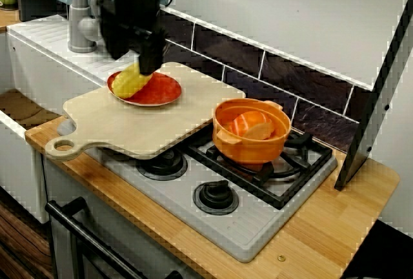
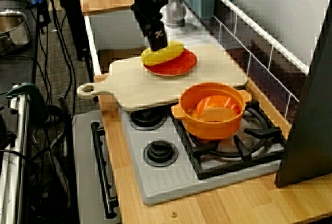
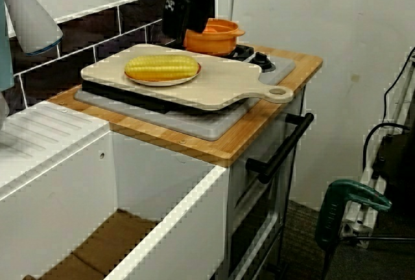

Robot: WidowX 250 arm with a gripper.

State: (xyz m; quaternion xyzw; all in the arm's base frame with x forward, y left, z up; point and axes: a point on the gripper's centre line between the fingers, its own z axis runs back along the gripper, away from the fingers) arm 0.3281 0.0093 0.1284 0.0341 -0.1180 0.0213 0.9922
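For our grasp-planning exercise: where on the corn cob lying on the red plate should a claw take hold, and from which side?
Probably at the middle of the corn cob, across its narrow width, coming straight down. It lies flat on the shallow red plate, so its rounded long sides are exposed.

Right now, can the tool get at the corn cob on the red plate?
Probably yes. The tool hangs right over the corn cob on the red plate, with nothing between them; the orange pot stands off to the side. It is not touching the cob.
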